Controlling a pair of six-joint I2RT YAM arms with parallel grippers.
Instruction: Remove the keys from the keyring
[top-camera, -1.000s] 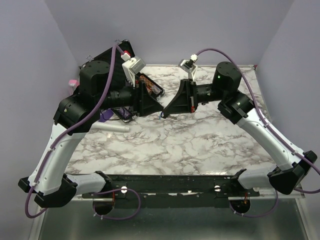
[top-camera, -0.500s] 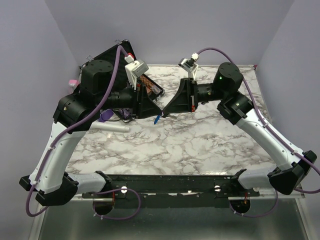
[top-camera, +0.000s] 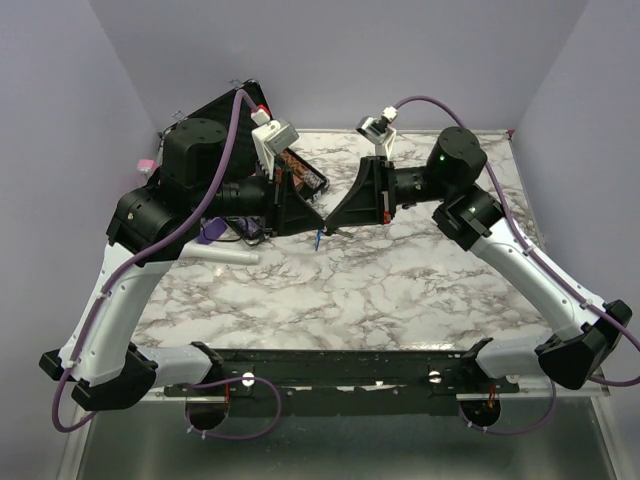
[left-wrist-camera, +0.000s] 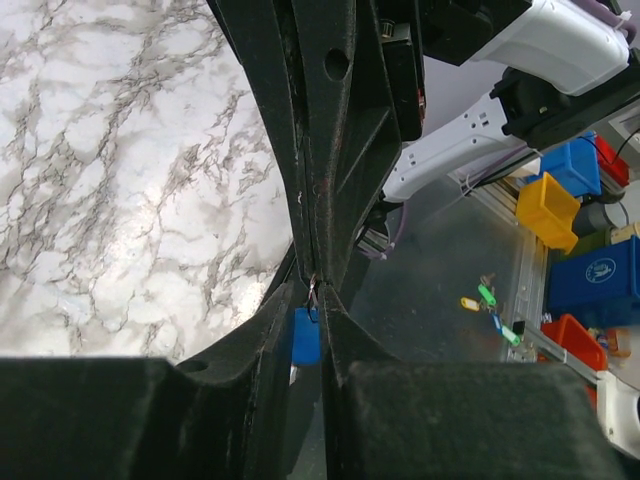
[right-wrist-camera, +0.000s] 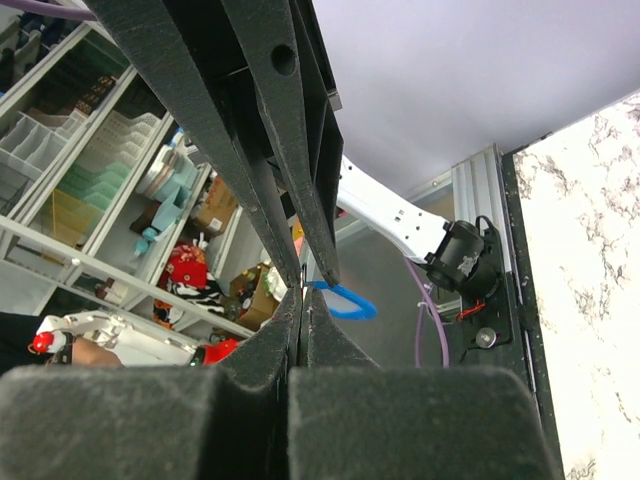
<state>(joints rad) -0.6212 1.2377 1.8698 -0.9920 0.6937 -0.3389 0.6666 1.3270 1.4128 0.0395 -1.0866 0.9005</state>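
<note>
Both grippers meet tip to tip above the back middle of the marble table (top-camera: 380, 290). The keyring's blue tag (top-camera: 318, 238) hangs just below the tips. In the left wrist view the tag (left-wrist-camera: 305, 335) hangs in the narrow gap of my left gripper (left-wrist-camera: 314, 292), whose tips are beside the thin ring (left-wrist-camera: 313, 288). A silvery sliver (left-wrist-camera: 291, 371) beside the tag may be a key. My right gripper (right-wrist-camera: 303, 297) is shut on thin metal at the ring, with the tag (right-wrist-camera: 347, 300) beside it. In the top view my left gripper (top-camera: 316, 225) and right gripper (top-camera: 330, 229) almost touch.
A black open case (top-camera: 300, 172) with brownish contents lies behind the left gripper. A purple item (top-camera: 211, 233) and a white cylinder (top-camera: 226, 256) lie at the left. A pink item (top-camera: 145, 165) sits at the far left edge.
The blue tag, hidden one second ago, has come into view and swung down to hang below the tips. Both arms have hardly moved.
</note>
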